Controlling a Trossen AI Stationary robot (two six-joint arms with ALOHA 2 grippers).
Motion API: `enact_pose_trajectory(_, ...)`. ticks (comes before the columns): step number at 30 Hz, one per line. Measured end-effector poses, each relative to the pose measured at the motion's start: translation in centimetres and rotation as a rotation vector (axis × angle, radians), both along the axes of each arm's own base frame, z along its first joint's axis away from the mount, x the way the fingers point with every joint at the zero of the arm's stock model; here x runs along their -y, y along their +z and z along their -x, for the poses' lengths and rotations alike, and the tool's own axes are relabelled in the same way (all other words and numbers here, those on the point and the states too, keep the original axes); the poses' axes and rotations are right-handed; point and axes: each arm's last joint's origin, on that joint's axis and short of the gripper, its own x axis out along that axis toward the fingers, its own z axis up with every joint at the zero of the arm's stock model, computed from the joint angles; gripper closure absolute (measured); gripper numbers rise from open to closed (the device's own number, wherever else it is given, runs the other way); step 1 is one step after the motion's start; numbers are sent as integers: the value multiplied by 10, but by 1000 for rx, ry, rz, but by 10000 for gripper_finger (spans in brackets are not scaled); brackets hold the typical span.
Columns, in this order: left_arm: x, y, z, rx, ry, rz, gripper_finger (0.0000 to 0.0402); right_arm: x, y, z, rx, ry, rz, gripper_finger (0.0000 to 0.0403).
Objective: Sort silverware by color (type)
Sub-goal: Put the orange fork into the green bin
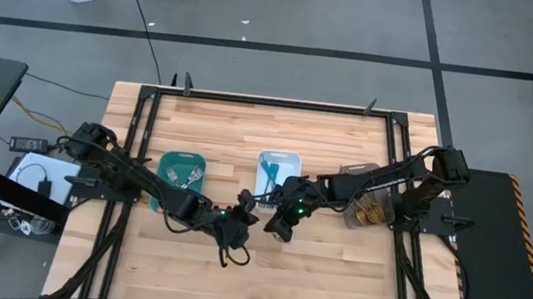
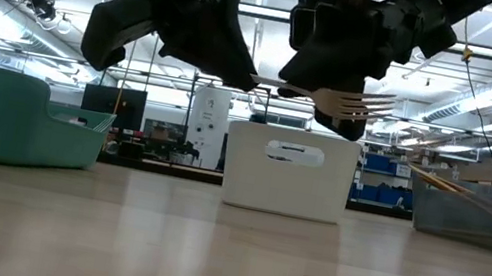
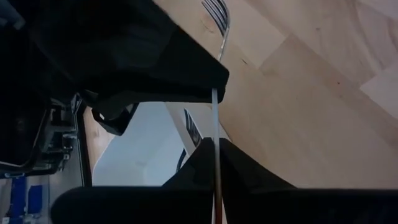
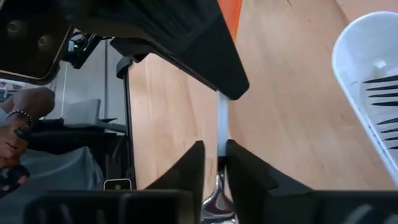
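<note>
1. Nearest, over the middle of the bench [image 1: 331,288], the fork [image 2: 354,103] hangs level in the air, clear of the wood, with the two arms meeting on it from 9 and 3 o'clock.
2. The left gripper [image 1: 236,223] is closed on the fork's handle part. In its wrist view the thin shaft runs straight out between its fingers [image 3: 249,180].
3. The right gripper [image 1: 284,220] sits around the neck, just behind the tines. I cannot tell whether it is clamped yet.
4. The fork's long axis runs from 9 to 3 o'clock, flat to the bench, with the tines toward 3 o'clock. The end toward 9 o'clock looks orange in the right wrist view.
5. This looks like a hand-over. Done well, one gripper would be firmly closed on the fork before the other lets go. The release should be slow and straight back along the shaft so that the fork neither twists nor drops.
6. Farther off, toward 12 o'clock, stand the teal tray [image 1: 182,170], the white tray [image 1: 277,168] and the grey-brown tray [image 1: 366,199]. Each already holds some pieces. I judge the fork belongs with its matching colour.
</note>
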Motion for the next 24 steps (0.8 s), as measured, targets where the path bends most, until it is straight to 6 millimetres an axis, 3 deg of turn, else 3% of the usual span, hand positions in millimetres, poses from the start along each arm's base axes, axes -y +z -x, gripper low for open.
enact_pose_trajectory(11, -2, 2, 16, -66, 141, 143, 389, 18, 20, 3, 80, 11, -1, 254)
enact_pose_trajectory(24, 2, 40, 68, -32, 414, 388, 389, 43, 65, 26, 227, -68, 187, 249)
